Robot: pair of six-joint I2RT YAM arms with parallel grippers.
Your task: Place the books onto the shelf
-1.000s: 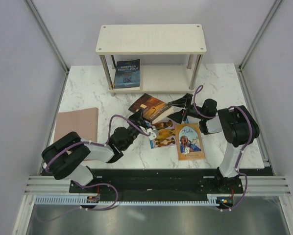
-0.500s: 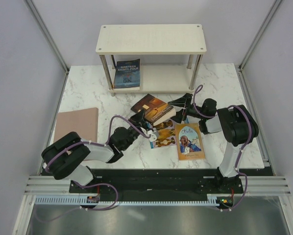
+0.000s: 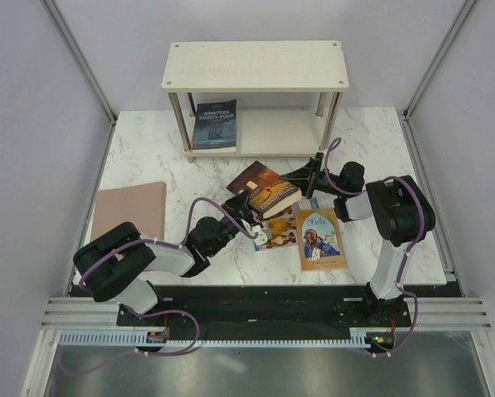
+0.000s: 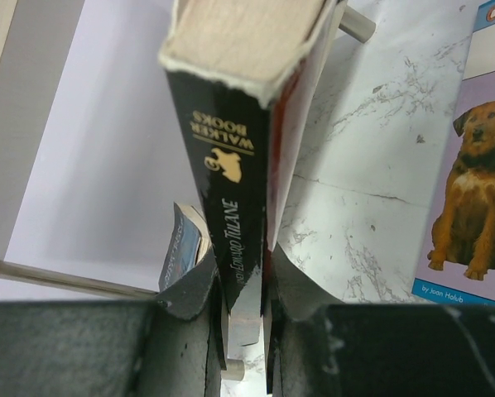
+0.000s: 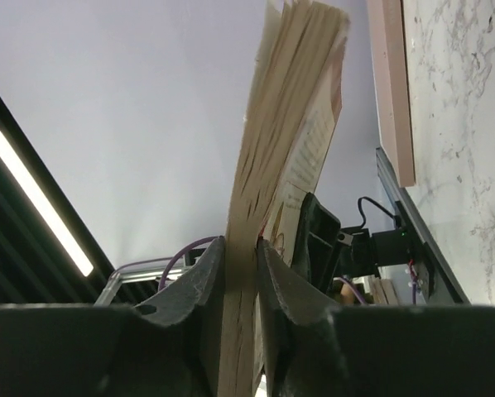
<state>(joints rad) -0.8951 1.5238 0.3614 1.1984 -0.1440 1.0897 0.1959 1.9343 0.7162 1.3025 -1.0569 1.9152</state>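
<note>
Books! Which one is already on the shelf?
The dark blue Nineteen Eighty-Four, on the shelf's lower board. The dog book and portrait book lie on the table; the brown one is held up.

The black-spined paperback (image 4: 235, 190) has a glossy spine, frayed at its top edge, and a yellowed, rough paper page block. The left claw (image 4: 243, 289) and the right claw (image 5: 241, 265) have matt black plastic fingers, scuffed pale in spots. The table (image 3: 148, 149) is smooth, white and marble-patterned with grey veins. The shelf (image 3: 256, 66) has matt cream wooden boards on shiny metal posts. The dog book (image 4: 471, 165) has a glossy cover.
</note>
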